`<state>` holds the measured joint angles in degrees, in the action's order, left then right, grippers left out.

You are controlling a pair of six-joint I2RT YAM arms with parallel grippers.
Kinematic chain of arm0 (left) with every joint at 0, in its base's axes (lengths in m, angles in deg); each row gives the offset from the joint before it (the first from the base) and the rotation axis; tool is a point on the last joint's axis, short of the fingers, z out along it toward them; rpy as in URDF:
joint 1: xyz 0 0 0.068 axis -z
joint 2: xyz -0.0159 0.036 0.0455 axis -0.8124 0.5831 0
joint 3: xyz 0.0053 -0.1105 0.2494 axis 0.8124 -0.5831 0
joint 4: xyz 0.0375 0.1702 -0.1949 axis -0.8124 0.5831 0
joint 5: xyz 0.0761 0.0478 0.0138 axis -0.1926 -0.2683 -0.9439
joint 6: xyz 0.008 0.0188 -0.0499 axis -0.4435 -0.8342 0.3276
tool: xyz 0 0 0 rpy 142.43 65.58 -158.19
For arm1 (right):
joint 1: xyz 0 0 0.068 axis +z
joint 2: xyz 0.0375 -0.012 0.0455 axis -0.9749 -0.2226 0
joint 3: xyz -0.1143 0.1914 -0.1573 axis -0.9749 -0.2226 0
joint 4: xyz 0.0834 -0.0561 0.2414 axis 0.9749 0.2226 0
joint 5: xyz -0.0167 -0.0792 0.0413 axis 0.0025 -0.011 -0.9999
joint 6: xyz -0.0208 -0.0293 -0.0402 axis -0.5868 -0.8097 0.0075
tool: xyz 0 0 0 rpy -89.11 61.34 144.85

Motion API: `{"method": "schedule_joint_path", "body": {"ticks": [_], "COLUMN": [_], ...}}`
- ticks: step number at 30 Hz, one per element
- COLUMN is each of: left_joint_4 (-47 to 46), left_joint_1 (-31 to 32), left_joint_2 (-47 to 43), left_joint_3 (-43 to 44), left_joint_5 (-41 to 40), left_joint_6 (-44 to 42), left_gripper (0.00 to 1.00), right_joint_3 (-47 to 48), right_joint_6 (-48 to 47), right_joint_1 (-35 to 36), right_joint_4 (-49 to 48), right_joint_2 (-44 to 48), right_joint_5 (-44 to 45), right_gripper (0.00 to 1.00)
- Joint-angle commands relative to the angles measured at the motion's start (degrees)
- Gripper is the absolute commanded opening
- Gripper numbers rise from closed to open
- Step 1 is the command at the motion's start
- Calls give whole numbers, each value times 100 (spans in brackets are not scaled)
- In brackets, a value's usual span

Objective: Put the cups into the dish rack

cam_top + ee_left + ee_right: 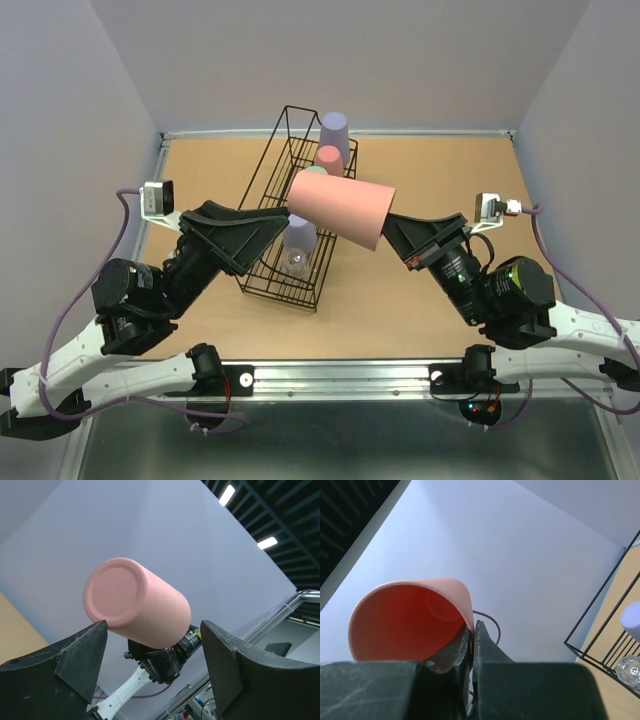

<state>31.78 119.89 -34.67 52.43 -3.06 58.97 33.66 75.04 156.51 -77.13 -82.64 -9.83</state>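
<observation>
A salmon-pink cup [342,207] hangs on its side above the black wire dish rack [268,170], its base pointing left. My right gripper [390,236] is shut on the cup's rim; in the right wrist view one finger sits inside the cup [405,622] and one outside, at the gripper [474,632]. My left gripper [278,230] stands open just left of the cup's base. In the left wrist view the cup [135,602] floats above the open left gripper [154,628], untouched. In the rack stand a lavender cup [334,135], a pink cup [329,157], a mint cup [315,172], another lavender cup [299,235] and a clear cup [295,262].
The rack lies diagonally on the brown tabletop [440,180], with grey walls on three sides. A metal rail [340,375] runs along the near edge by the arm bases. The right wrist view catches the rack's corner [602,625] with the lavender cup [632,620] and the clear cup [630,669].
</observation>
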Motion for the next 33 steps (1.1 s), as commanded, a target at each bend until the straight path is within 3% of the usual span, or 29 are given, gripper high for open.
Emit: {"method": "schedule_joint_path", "body": {"ticks": [1,12,22,33], "left_joint_4": [-1028,-527,-1554,-1678], "left_joint_1": [27,27,27,27], "left_joint_2": [127,558,427,506], "left_joint_3": [-47,190,-196,-170], "left_joint_5": [169,-234,-42,90], "left_joint_6": [109,118,118,153], "left_gripper": [85,85,88,89], "right_joint_3": [158,132,18,97], "right_joint_6": [-45,157,306,403], "right_joint_1": [8,-1,8,8], "right_joint_4": [-389,-406,-389,-389], "right_joint_2": [-25,9,-43,-289], "right_joint_5": [-134,-503,-635,-767], "right_gripper": [0,0,0,0]}}
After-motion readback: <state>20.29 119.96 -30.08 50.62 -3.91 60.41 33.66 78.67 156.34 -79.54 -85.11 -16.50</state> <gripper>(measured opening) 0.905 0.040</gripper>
